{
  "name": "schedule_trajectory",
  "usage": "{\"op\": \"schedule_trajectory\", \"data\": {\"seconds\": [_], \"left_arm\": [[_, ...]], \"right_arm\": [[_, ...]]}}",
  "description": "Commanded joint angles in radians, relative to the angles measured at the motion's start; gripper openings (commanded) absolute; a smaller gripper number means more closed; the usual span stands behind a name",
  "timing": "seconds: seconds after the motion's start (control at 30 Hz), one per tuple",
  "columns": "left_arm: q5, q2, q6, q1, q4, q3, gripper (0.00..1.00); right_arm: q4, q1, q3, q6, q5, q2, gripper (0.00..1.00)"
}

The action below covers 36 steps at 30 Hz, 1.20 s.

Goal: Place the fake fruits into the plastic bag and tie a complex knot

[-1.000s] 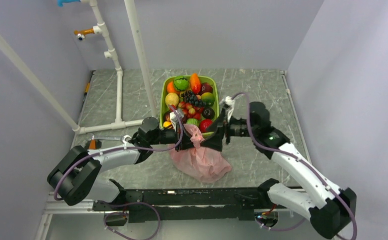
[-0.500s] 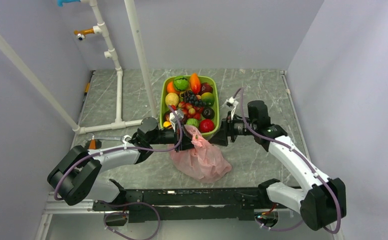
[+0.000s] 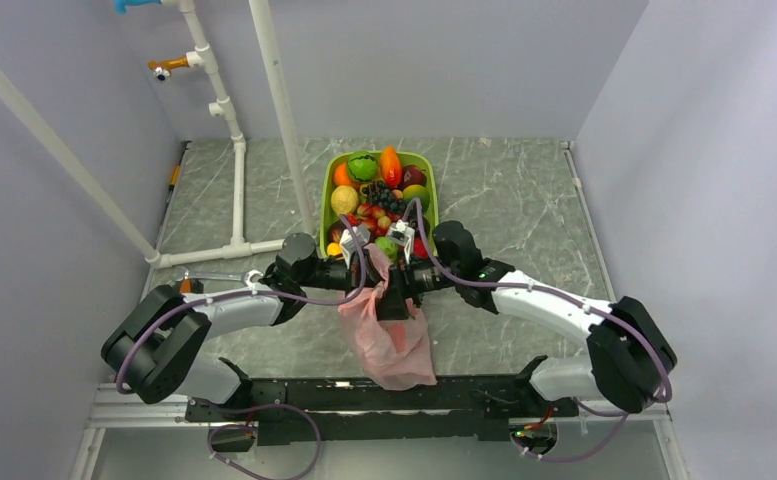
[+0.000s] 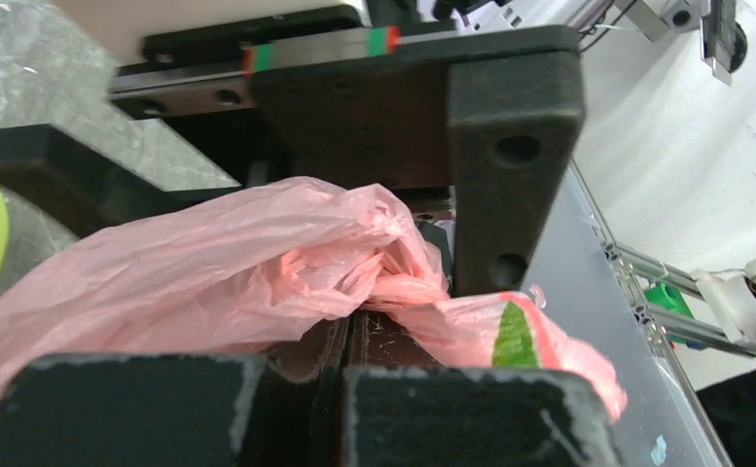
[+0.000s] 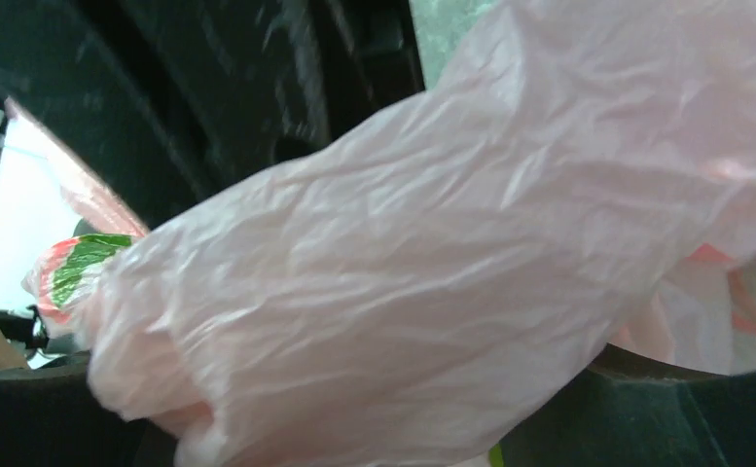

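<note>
The pink plastic bag (image 3: 391, 335) hangs crumpled between both grippers, over the table's near middle. My left gripper (image 3: 369, 277) is shut on its bunched top (image 4: 393, 277). My right gripper (image 3: 402, 292) faces it from the right. In the left wrist view its fingers (image 4: 515, 146) stand wide apart on either side of the bunch, open. Pink film (image 5: 432, 282) fills the right wrist view between the jaws. A green and red patch (image 4: 515, 336) shows on the bag. The fake fruits (image 3: 384, 200) lie heaped in the lime-green tray (image 3: 326, 205) just behind. A knot is not in view.
A white pipe frame (image 3: 236, 190) stands at the back left. An orange-handled tool (image 3: 185, 288) lies by the left arm. The black rail (image 3: 364, 395) runs along the near edge. Grey walls close in on both sides.
The right arm swung left, from off to the right of the bag to its top, facing the left gripper. The bag now hangs narrower and nearer the front edge. The left gripper has kept its grip.
</note>
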Motion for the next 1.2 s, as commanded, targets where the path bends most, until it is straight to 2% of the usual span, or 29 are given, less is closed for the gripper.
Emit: {"op": "schedule_trajectory", "data": {"seconds": [0.0,0.13,0.23,0.33,0.4,0.5,0.63,0.67,0.77,0.9,1.17], "left_arm": [[0.129,0.020,0.006,0.005,0.113,-0.012,0.00],[0.161,0.025,0.022,0.013,0.102,-0.021,0.00],[0.186,0.037,0.024,0.017,0.107,-0.021,0.00],[0.197,0.049,0.000,0.016,0.144,-0.021,0.00],[0.197,0.056,-0.021,0.017,0.170,-0.020,0.00],[0.196,0.061,-0.023,0.017,0.180,-0.014,0.00],[0.192,0.067,-0.014,0.018,0.175,-0.007,0.00],[0.193,0.069,-0.016,0.017,0.178,-0.007,0.00],[0.194,0.067,-0.013,0.018,0.175,-0.007,0.00],[0.193,0.078,-0.011,0.017,0.182,-0.002,0.00],[0.197,0.112,-0.045,0.013,0.240,0.016,0.00]], "right_arm": [[0.231,0.008,0.064,0.084,0.050,0.026,0.78],[0.103,-0.013,0.066,-0.003,0.013,-0.038,0.79],[-0.036,-0.055,0.048,-0.077,-0.009,-0.113,0.83],[-0.177,-0.117,0.046,-0.136,-0.048,-0.166,0.81],[-0.264,-0.148,0.046,-0.176,-0.063,-0.196,0.76],[-0.320,-0.164,0.035,-0.229,-0.073,-0.233,0.57],[-0.308,-0.165,0.030,-0.208,-0.118,-0.221,0.38],[-0.297,-0.164,0.029,-0.197,-0.128,-0.216,0.36],[-0.259,-0.162,0.018,-0.173,-0.133,-0.215,0.36],[-0.104,-0.142,0.021,-0.090,-0.117,-0.173,0.34],[-0.048,-0.097,0.078,-0.093,-0.088,-0.073,0.36]]}}
